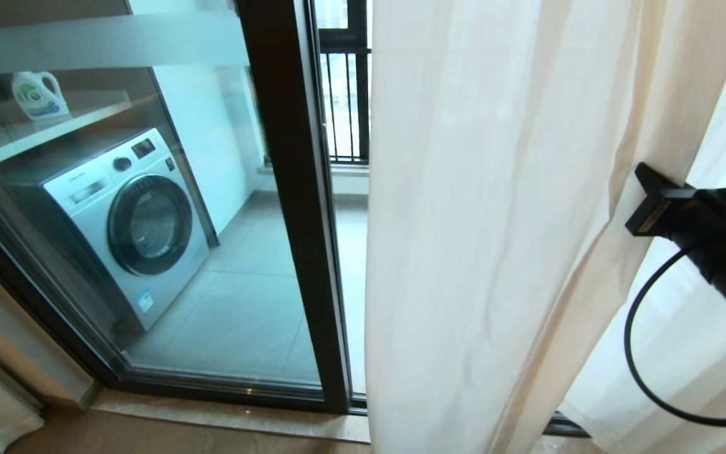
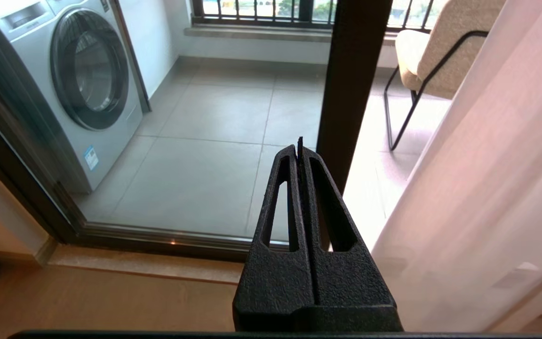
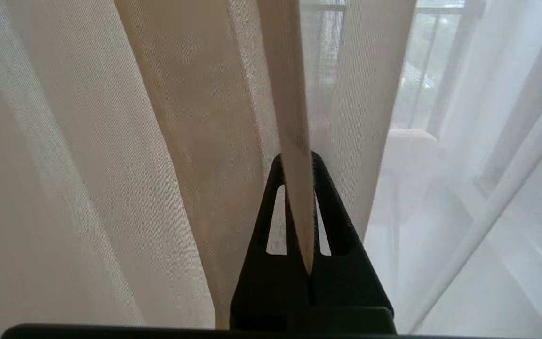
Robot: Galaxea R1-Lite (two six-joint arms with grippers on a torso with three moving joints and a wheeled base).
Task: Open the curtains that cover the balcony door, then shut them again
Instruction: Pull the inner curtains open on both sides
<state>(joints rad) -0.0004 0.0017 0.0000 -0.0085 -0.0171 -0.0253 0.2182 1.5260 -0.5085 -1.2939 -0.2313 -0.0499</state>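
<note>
Your right pincer (image 3: 298, 162) was clamped on a narrow folded edge of the sheer white pleated curtains (image 1: 495, 252). That fold ran straight up between its two black fingers (image 3: 330, 221). The curtains hung over the right part of the tall black-framed glass balcony door (image 1: 293, 208). Their free edge fell just right of the door's dark upright. The left pane stood uncovered.

Your left pincer (image 2: 299, 150) was pressed shut on nothing, low in front of the bare glass and clear of the fabric beside it.

Through the glass you had a grey tiled balcony floor (image 2: 214, 160), a silver front-loading washing machine (image 1: 130, 221) at the left, a beige chair on a thin black frame (image 2: 435, 52), and a black vertical-bar railing (image 1: 344, 107) behind. A pale stone sill (image 1: 230, 416) edged the wooden room floor (image 2: 101, 301).
</note>
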